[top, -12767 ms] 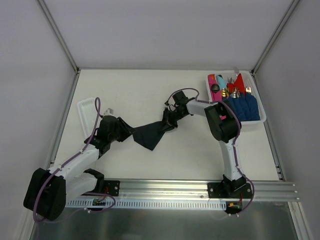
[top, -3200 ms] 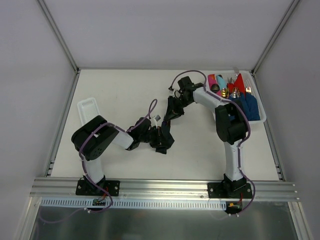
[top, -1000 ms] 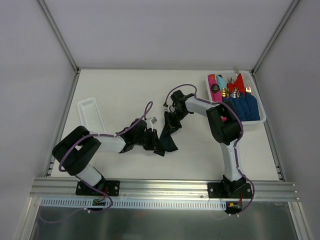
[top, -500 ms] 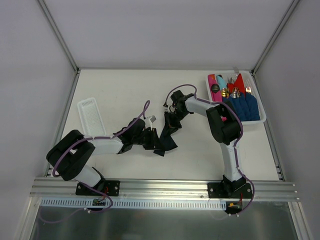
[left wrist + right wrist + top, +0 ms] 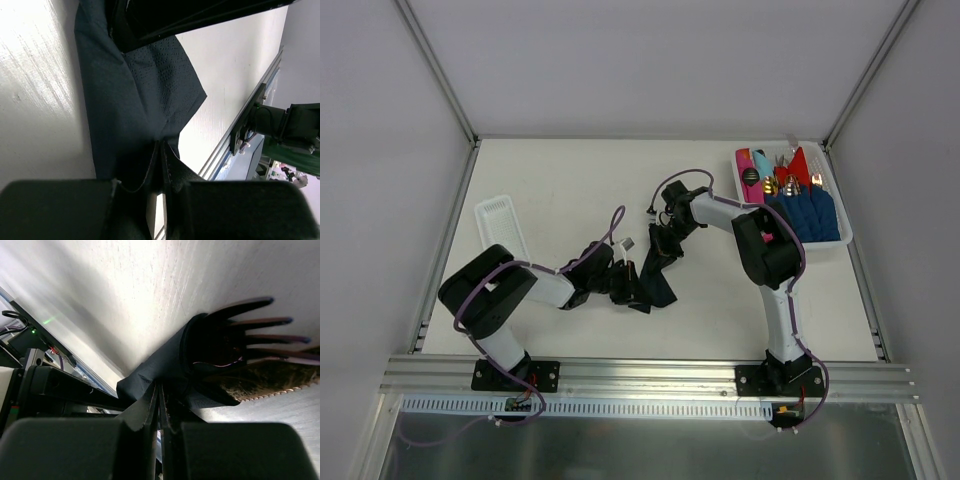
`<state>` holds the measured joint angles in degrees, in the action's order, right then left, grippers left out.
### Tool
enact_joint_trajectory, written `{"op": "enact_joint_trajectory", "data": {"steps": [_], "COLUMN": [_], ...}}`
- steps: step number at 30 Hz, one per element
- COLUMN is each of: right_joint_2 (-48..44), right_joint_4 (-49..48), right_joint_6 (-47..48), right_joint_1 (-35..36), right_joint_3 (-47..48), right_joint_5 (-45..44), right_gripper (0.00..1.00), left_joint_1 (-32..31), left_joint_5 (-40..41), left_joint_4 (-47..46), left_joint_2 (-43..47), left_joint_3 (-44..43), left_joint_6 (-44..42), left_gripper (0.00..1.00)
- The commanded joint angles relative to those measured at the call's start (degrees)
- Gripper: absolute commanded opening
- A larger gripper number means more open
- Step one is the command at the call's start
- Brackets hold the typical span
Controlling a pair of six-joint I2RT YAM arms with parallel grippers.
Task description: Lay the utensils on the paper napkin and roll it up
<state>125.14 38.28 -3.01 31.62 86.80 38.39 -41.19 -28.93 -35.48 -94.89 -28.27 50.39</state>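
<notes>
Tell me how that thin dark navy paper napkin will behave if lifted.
Probably floppy: the thin dark navy paper napkin folds and creases where the left pincer pinches it. Likely light and easily torn, since the sheet looks thin. It might slip off the black fork it wraps.

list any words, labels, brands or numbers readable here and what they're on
None can be read.
The paper napkin is plain dark, with only an embossed dot pattern.
The white bin of rolled napkins shows no label.
Background gear in the left wrist view is too blurred to read.
</notes>
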Motion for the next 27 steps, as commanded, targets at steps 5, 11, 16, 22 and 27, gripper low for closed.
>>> {"op": "enact_joint_trajectory", "data": {"steps": [5, 11, 16, 22, 27], "right_joint_2": [2.3, 1.25, 0.63, -2.61, -5.34], "right_joint_4": [0.83, 1.97, 2.94, 4.26, 4.43], "right_joint_6": [1.68, 2.48, 4.93, 8.01, 8.37], "right_joint_1": [-2.69, -5.42, -6.92, -7.71, -6.22], "right_joint_3": [1.17, 3.98, 5.3, 6.27, 6.62], "right_joint_5": [-1.93, 2.03, 5.28, 7.22, 8.72], "right_gripper": [0.05, 0.12, 0.21, 0.28, 0.29], "left_joint_1": [-0.21, -0.21, -0.21, -0.21, -0.21], "left_joint_5": [0.27, 2.21, 3.17, 3.44, 3.26], "left_joint_4": [2.87, 4.81, 5.07, 6.48, 6.66], "left_joint_2": [-2.84, -4.42, -5.04, -5.57, -6.27], "left_joint_3": [1.99, 3.13, 2.96, 1.99, 1.82], "left_joint_6": [-0.82, 0.58, 0.85, -0.56, -1.87], "left_gripper": [0.02, 0.0, 0.0, 0.0, 0.0]}}
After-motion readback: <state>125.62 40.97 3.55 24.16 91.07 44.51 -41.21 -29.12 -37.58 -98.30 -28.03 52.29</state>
